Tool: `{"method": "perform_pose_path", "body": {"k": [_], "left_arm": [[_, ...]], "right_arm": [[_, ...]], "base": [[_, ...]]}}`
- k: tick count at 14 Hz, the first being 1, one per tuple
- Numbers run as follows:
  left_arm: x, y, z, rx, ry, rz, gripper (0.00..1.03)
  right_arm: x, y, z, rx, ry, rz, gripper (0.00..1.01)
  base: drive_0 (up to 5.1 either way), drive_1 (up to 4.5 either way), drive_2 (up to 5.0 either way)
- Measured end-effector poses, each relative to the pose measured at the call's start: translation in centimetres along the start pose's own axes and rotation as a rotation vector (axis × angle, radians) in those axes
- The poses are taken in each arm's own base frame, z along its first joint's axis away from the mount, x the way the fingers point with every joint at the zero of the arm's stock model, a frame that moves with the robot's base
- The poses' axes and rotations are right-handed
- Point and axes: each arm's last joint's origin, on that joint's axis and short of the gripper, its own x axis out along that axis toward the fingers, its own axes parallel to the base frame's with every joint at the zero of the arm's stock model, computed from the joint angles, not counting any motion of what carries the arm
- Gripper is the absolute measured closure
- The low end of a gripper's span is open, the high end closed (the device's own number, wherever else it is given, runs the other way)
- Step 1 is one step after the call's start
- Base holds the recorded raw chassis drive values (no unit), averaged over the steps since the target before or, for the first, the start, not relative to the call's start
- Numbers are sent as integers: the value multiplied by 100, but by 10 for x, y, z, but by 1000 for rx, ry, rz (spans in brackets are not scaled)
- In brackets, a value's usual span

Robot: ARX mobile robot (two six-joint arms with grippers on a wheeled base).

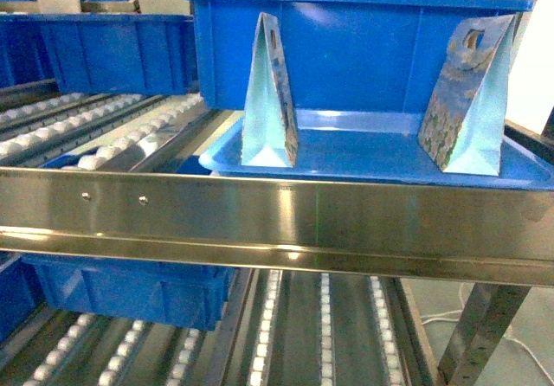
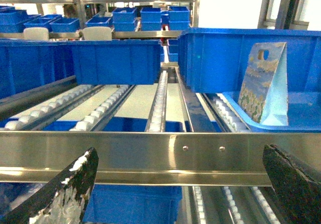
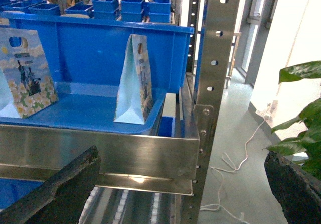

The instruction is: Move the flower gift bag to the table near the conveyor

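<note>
Nothing is moved yet: both flower gift bags (image 1: 270, 100) stand upright on the blue tray (image 1: 381, 163) behind the conveyor rail (image 1: 277, 213), and both arms' fingers (image 2: 65, 194) are spread, empty.

Storage room with shelving and daylight

Rows of blue bins (image 2: 125, 15) are seen on far shelves; a grey floor (image 3: 241, 179), a white cable (image 3: 246, 148) and a green plant (image 3: 301, 113) are lit brightly.

Pale-blue flower-print gift bags (image 1: 270, 100), blue tray (image 1: 381, 157)
</note>
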Motion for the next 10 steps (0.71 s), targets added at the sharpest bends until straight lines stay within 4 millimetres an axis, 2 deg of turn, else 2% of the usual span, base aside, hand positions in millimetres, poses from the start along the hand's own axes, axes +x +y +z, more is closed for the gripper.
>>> {"method": "perform_pose_path", "body": {"k": [3,5,8,10], "left_arm": [[17,0,2,0,-3,-29,5],[37,0,3,-1,16,-63,5],[91,1,30,4,-49,-108,5],[119,0,34,1,-17,-98,5]], "right_arm": [[16,5,-1,-1,20,19,3],[37,11,10,-17,-4,48,3],[86,28,27,-63,-43,69,3],[114,40,33,-95,-12,67,3]], "base": [[0,0,0],[0,0,0],[0,0,0],[0,0,0]]}}
